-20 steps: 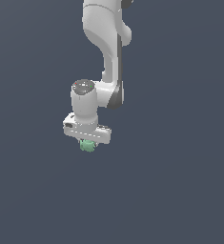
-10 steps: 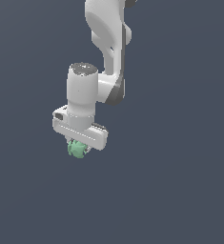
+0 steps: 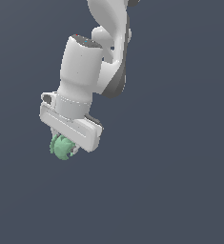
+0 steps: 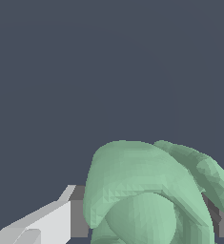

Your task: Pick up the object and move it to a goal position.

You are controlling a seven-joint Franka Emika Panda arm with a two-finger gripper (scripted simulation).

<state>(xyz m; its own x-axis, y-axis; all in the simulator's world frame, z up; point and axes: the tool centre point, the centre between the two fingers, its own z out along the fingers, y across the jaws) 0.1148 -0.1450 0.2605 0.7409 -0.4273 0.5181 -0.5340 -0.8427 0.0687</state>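
The object (image 3: 61, 147) is a small mint-green lumpy item with rounded lobes. It sits between the fingers under my white gripper (image 3: 65, 148), which is shut on it and holds it in the air. In the wrist view the object (image 4: 142, 190) fills the space between the two fingers, with a white and grey finger (image 4: 61, 221) on one side and a sliver of the other finger (image 4: 223, 224) on the other side. The fingers are mostly hidden behind the gripper body in the exterior view.
The white arm (image 3: 92, 62) rises from the gripper toward the upper edge of the exterior view. Around it there is only a plain dark grey-blue background (image 3: 180, 181).
The gripper has moved toward the exterior view's left and nearer the camera, carrying the object, and the hand has tilted. The object stays held between the fingers.
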